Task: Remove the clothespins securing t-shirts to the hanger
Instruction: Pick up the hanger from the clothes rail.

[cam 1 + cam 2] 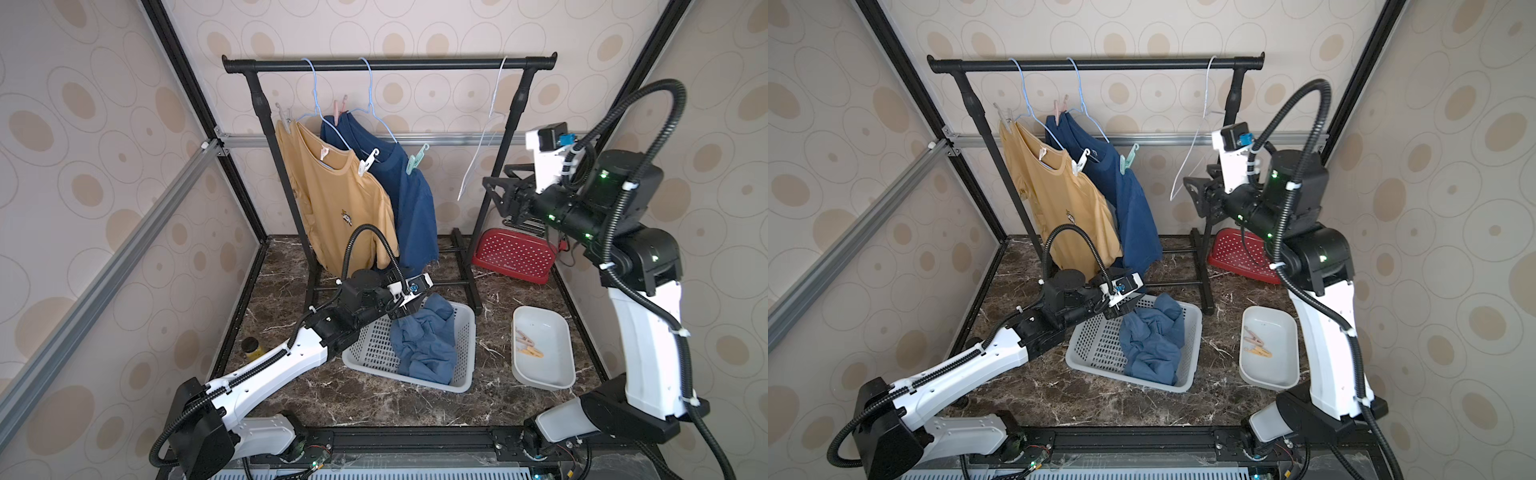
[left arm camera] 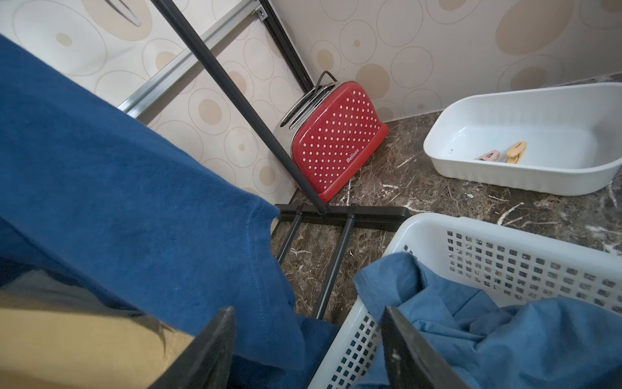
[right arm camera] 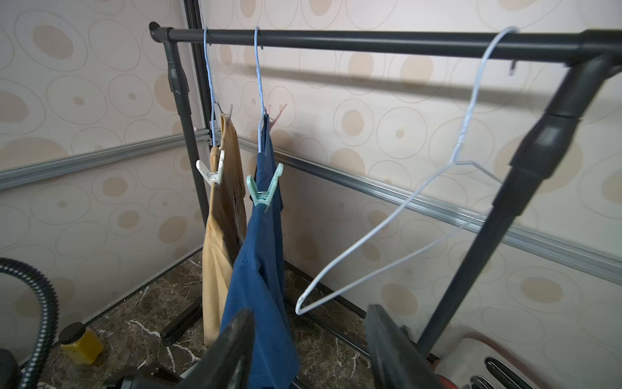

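clothespins (image 1: 528, 347) in tub (image 1: 550, 368), shirt (image 1: 428, 345) in basket (image 1: 370, 347)

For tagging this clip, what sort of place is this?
Likely a mock laundry corner inside a robot test cell: a black metal garment rack, a white perforated plastic laundry basket, and aluminium frame rails along wallpapered panels.
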Motion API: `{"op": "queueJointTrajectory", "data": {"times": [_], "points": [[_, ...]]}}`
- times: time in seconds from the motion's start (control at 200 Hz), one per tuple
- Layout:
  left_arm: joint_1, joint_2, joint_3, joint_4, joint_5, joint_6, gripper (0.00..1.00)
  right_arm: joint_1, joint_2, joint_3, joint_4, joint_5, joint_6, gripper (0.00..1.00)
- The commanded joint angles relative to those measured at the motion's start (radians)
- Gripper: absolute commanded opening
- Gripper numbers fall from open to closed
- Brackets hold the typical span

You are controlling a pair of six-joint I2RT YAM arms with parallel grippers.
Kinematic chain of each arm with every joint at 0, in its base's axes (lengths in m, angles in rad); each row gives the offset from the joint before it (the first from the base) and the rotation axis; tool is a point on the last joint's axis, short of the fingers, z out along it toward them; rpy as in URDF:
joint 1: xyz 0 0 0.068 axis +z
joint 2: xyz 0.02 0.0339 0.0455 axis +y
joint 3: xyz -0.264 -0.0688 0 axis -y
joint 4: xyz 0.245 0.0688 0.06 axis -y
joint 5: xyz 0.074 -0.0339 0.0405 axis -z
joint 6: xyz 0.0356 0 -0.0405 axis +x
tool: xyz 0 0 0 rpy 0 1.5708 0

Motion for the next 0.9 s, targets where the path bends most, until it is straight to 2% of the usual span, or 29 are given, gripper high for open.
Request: {"op": "queueJointTrajectory", "data": {"times": [0.0,0.31,0.691,0.891], "points": [[-0.003,-0.038,-0.012,0.004,-0.005,-0.025,0.7,0.037,0.061,0.054,0.027,-0.009,-0.016,0.54],[-0.009,-0.077,-0.056,-0.008,-0.028,-0.038,0.7,0.088,0.22,0.165,0.027,-0.061,0.007,0.45],[-0.008,-0.116,-0.078,-0.04,-0.044,-0.038,0.7,0.113,0.337,0.23,0.059,-0.118,0.059,0.41],[-0.009,-0.138,-0.093,-0.048,-0.054,-0.041,0.69,0.116,0.375,0.239,0.079,-0.124,0.091,0.32]]}}
